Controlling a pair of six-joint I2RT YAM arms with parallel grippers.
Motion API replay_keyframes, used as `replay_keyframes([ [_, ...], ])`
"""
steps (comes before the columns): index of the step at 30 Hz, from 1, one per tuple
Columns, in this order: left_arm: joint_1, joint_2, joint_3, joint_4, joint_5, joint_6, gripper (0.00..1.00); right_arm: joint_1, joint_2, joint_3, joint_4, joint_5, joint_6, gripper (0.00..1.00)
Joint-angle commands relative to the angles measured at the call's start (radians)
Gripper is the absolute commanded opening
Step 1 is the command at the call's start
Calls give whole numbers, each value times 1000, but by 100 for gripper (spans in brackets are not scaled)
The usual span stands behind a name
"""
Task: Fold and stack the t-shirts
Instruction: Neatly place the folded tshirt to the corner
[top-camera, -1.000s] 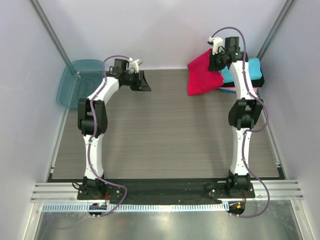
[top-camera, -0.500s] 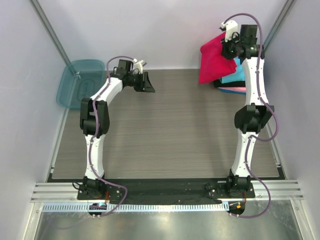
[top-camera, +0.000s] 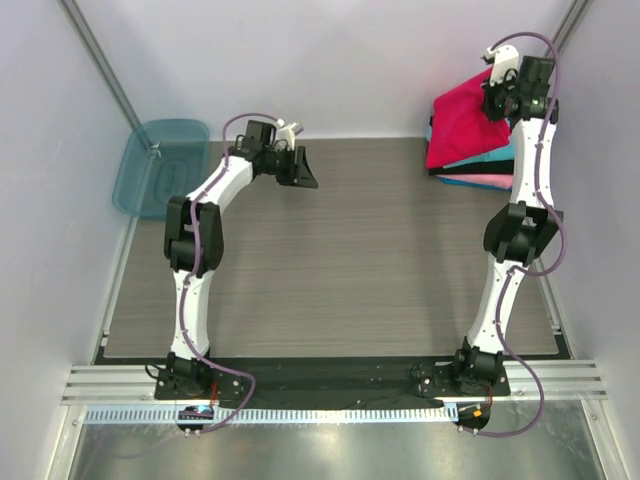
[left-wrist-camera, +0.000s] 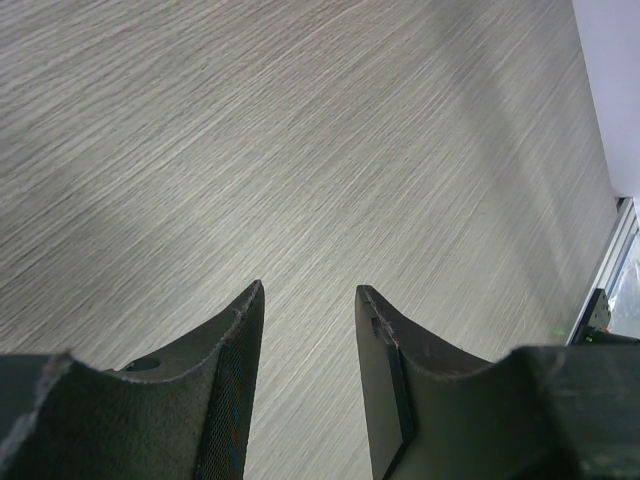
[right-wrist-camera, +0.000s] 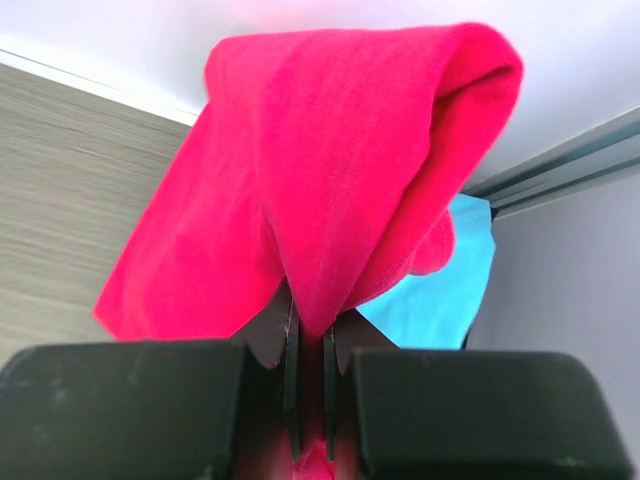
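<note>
My right gripper (top-camera: 497, 103) is shut on a fold of the bright red t-shirt (top-camera: 462, 128), which hangs bunched over the back right corner. In the right wrist view the red t-shirt (right-wrist-camera: 330, 160) fills the picture above my right gripper (right-wrist-camera: 309, 328), pinched between the pads. Below the red t-shirt lies a stack of folded t-shirts: a cyan one (top-camera: 503, 155) (right-wrist-camera: 455, 285) on top and a pink one (top-camera: 482, 181) under it. My left gripper (top-camera: 306, 171) (left-wrist-camera: 308, 292) hovers open over bare table at the back centre-left, with nothing between its fingers.
A translucent teal plastic bin (top-camera: 158, 165) leans at the table's back left corner. The grey wood-grain table (top-camera: 330, 270) is walled by white panels at the back and both sides. A metal rail runs along the near edge by the arm bases.
My right arm has carried the red t-shirt to the right and toward the back wall, over the folded stack. My left gripper has drifted slightly right, still open.
</note>
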Motion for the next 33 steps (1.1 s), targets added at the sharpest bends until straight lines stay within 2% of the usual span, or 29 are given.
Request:
replay_keyframes([
  [1,2,-7,-7,11,7,29,43,-2,63,57,118,-2,-2,1],
  [9,-1,-38,-44,-20,-13,58,43,-12,149,57,267,111,-13,1],
  [15,-12,-47,-45,-35,-31,84,43,-53,147,34,358,170,4,1],
  [29,-46,-43,-33,-43,-39,96,44,-108,145,-12,362,196,4,2],
  [30,-46,-44,-33,-44,-39,98,44,-108,152,-12,368,205,10,7],
  [31,-44,-44,-38,-46,-40,99,44,-107,153,-11,388,234,15,31],
  [32,-46,-47,-39,-46,-40,99,44,-99,152,-11,401,260,16,41],
  [33,-46,-49,-44,-46,-40,101,44,-91,143,-9,417,304,15,45],
])
